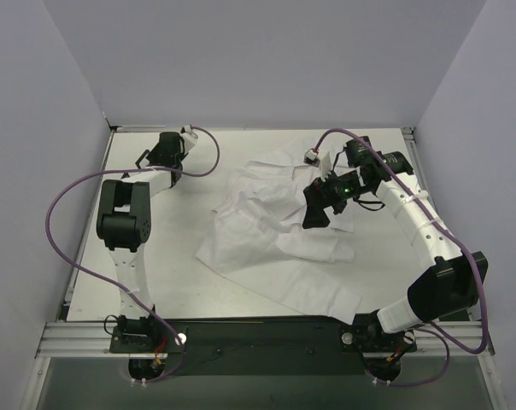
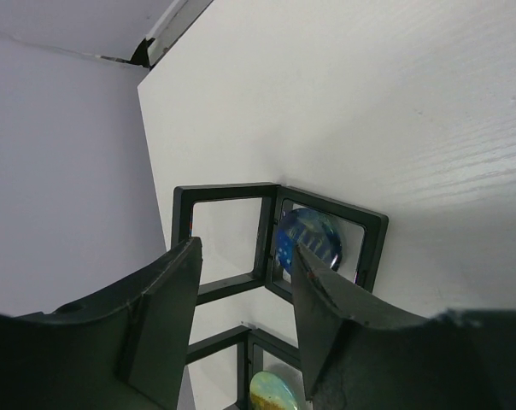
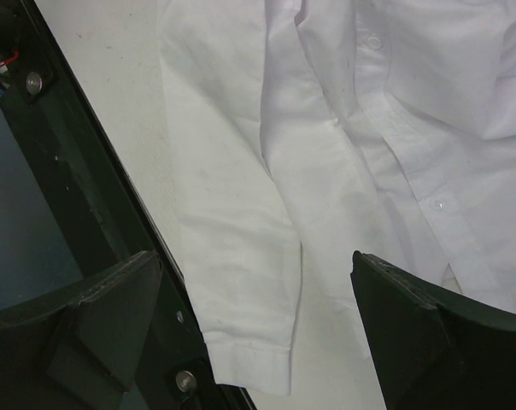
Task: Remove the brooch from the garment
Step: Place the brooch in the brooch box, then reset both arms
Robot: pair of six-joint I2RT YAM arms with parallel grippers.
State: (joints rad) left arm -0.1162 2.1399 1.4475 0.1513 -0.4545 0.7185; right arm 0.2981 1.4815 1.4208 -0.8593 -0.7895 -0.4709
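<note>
The blue round brooch [image 2: 307, 237] lies in a black hinged frame [image 2: 226, 192] on the white table [image 2: 429, 111]. In the left wrist view it sits just beyond the left gripper [image 2: 241, 256], in the centre of the frame and a little toward that gripper's right-hand finger, whose tip hides the brooch's lower edge. The left jaws stand apart with nothing clamped between them, so I judge the brooch released and off the garment [image 1: 275, 231]. Being round, it has no long axis, and its face points up toward the camera. The frame's two panes join along an edge that runs roughly top to bottom of the view. A second frame [image 2: 215, 342] with a yellow-green badge [image 2: 271, 391] lies at the bottom edge. From above, the left gripper is at the table's upper left, well apart from the crumpled shirt at centre. That shirt's long axis runs from upper centre to lower right. The right gripper [image 3: 256, 265] hovers over the sleeve, spread wide and empty. The left arm is far nearer, and it looks free to lift straight away.
</note>
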